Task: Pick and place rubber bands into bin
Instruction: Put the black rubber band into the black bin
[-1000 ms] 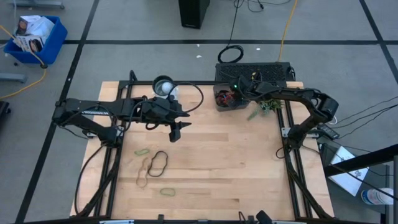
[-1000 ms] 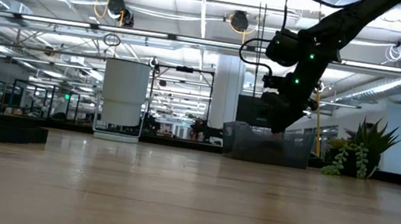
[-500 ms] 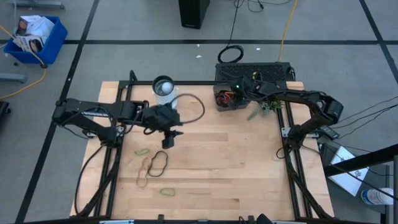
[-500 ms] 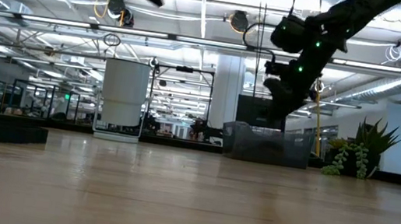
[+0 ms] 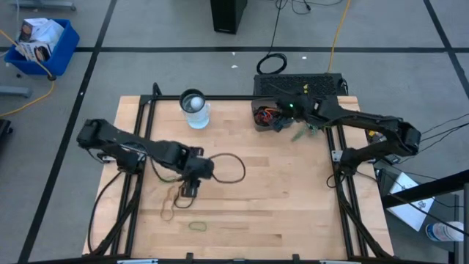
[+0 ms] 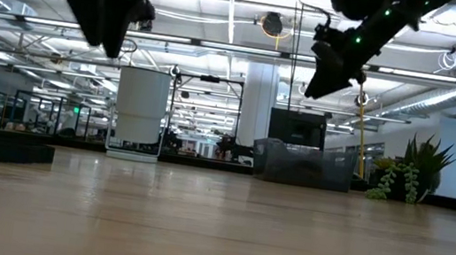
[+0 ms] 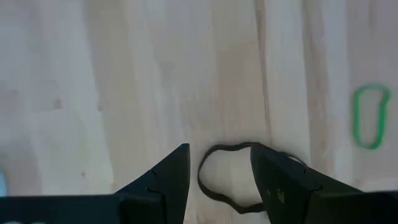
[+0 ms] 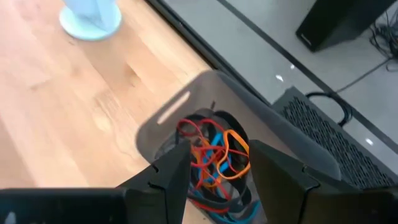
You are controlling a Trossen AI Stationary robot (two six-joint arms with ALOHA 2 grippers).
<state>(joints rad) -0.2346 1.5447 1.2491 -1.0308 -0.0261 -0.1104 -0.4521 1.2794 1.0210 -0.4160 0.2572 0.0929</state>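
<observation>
A black rubber band (image 7: 225, 147) lies flat on the wooden table, and my left gripper (image 5: 189, 188) hangs above it, open and pointing down. Its right finger covers part of the loop in the left wrist view. A green band (image 7: 371, 116) lies nearby, and a tan band (image 5: 168, 211) and another green band (image 5: 196, 226) lie toward the near edge. The smoky-grey bin (image 5: 265, 116) stands at the far edge. It holds red, orange, blue and black bands (image 8: 214, 152). My right gripper (image 5: 278, 122) hovers open above the bin.
A clear round cup (image 5: 195, 108) stands at the far edge, left of the bin. A small green plant (image 5: 311, 129) sits right of the bin. The left arm's black cable loops (image 5: 229, 167) over the middle of the table. Bare wood lies to the right.
My left gripper has swung from the far middle toward the near left and come down. It has tipped from slanting forward to pointing down over the black band. My right gripper has risen out of the bin.
</observation>
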